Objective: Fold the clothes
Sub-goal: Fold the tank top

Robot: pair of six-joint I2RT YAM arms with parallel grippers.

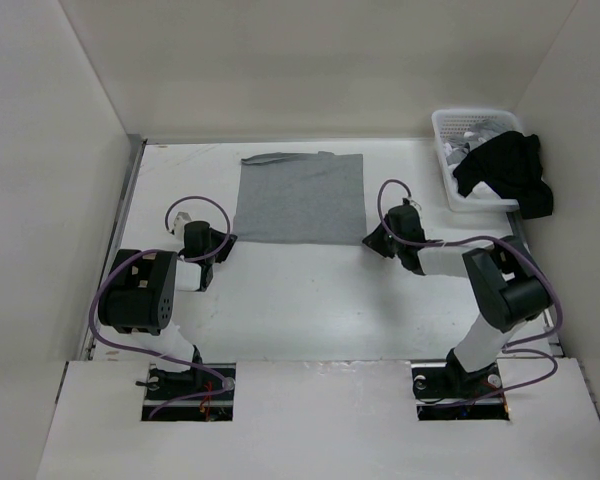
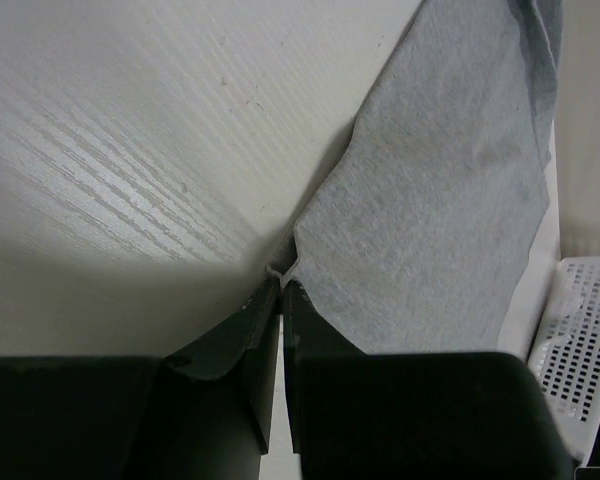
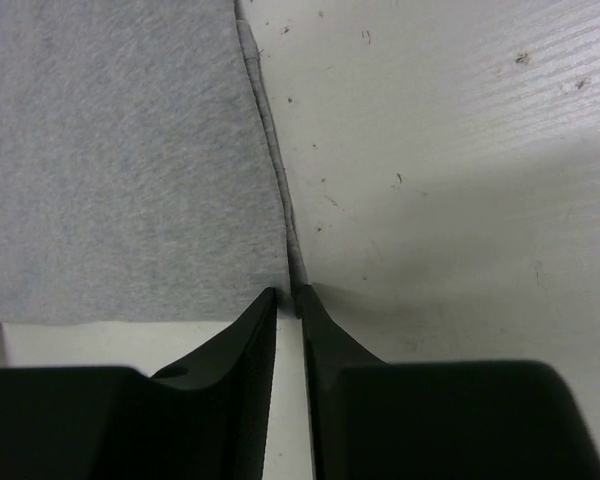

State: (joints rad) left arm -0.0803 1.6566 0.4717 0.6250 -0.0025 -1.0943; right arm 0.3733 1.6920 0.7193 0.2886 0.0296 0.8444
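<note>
Grey knit fabric, the tank top (image 1: 300,197), lies flat on the white table (image 1: 300,310) as a near-square panel, towards the far side and between the two arms. Its neck and straps cannot be made out from above; only a darker, rumpled strip shows along the far edge.

The left gripper (image 2: 282,285) sits at the near left corner of the cloth. In its wrist view the jaws are pressed together with that corner pinched between the tips, and the fabric rises slightly into them; a pale thread shows at the pinch. How deep the cloth goes between the fingers is hidden.

The right gripper (image 3: 290,297) is at the near right corner. Its jaws stand close together with the side hem running down into the narrow gap between the tips, so it appears closed on the hem, though the cloth around it lies flat. From above, both sets of fingertips are hidden under the wrist bodies.

At the far right stands a white basket (image 1: 442,128), well apart from the tank top, with a black garment (image 1: 510,170) draped over its rim and covering most of what is inside.
</note>
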